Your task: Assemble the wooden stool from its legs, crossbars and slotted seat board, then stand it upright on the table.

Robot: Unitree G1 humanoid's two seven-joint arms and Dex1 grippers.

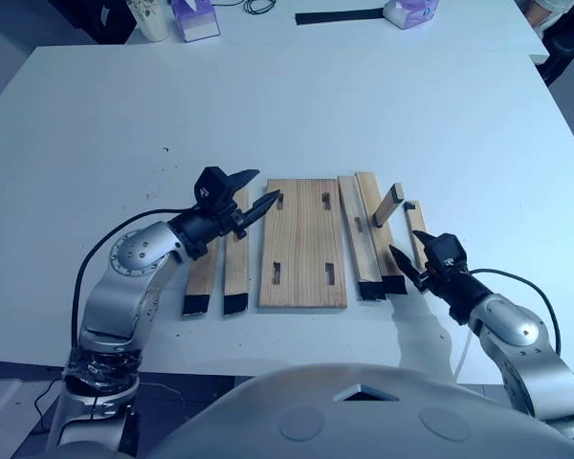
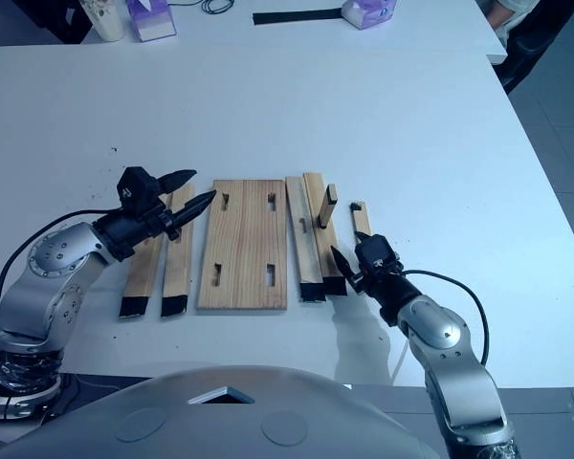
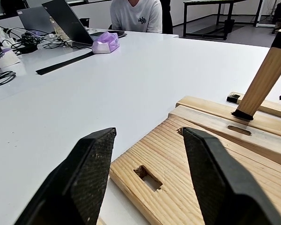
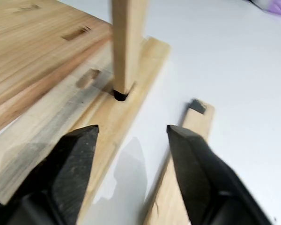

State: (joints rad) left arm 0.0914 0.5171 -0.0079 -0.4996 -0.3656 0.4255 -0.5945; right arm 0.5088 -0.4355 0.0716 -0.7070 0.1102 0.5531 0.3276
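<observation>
The slotted seat board (image 1: 303, 242) lies flat at the table's middle front. Two legs (image 1: 220, 268) with black ends lie left of it, and two more legs (image 1: 366, 234) lie right of it. A short crossbar (image 1: 390, 204) stands tilted in a slot of the outer right leg (image 4: 126, 101). A second crossbar (image 1: 416, 228) lies flat further right. My left gripper (image 1: 268, 186) hovers open over the board's far left corner, near a slot (image 3: 147, 172). My right gripper (image 1: 402, 265) is open, low, by the near ends of the right legs, holding nothing.
Along the table's far edge stand a cup (image 1: 153, 19), two purple tissue packs (image 1: 194, 17), a black strip (image 1: 340, 16) and cables. A laptop (image 3: 70, 21) is beyond. The white table (image 1: 297, 105) is bare behind the parts. The table's front edge runs just below the leg ends.
</observation>
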